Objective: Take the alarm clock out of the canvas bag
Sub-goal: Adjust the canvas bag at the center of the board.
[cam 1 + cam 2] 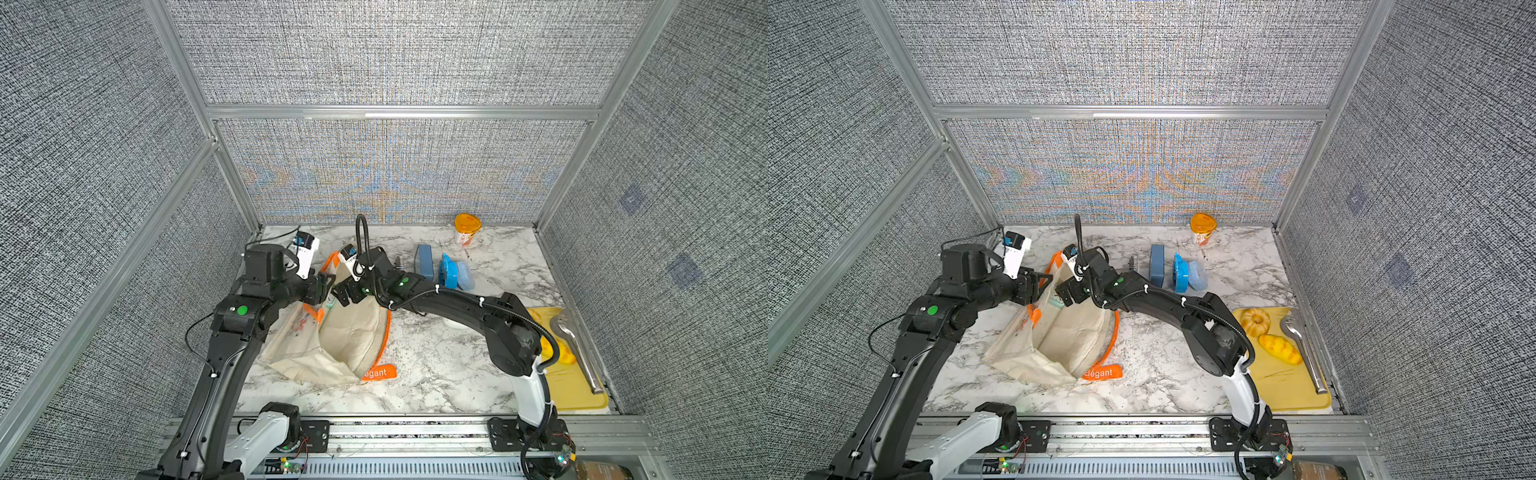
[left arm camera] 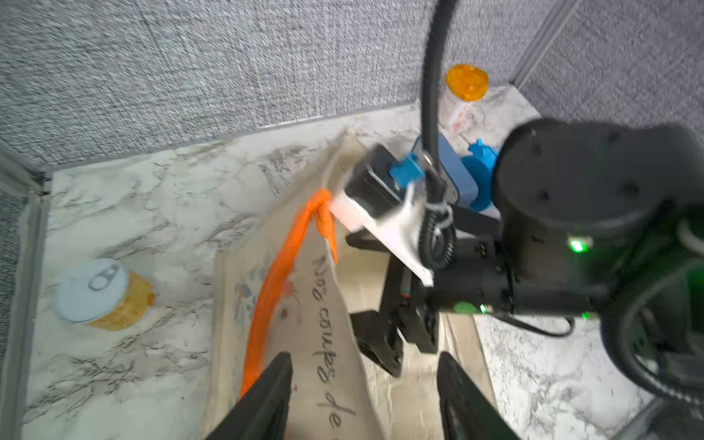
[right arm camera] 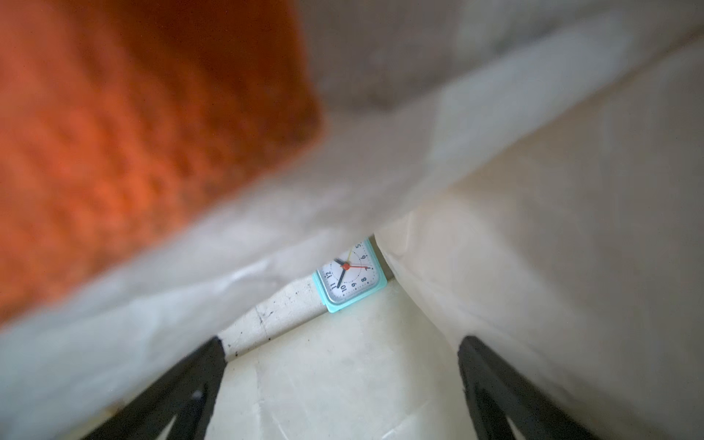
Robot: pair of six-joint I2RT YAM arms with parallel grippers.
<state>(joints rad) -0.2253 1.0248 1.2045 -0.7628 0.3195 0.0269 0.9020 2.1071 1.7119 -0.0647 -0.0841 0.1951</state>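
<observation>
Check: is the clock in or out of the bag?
In: the right wrist view shows the clock deep inside the bag, canvas around it.

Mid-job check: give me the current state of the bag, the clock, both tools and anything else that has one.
canvas bag: lying down, mouth open.
alarm clock: inside the bag, face showing, not gripped.
left tool: open, jaws astride the bag's rim.
right tool: open, aimed into the bag's mouth, short of the clock.
orange-lidded cup: upright, lid on.
can: upright, pull tab unopened.
</observation>
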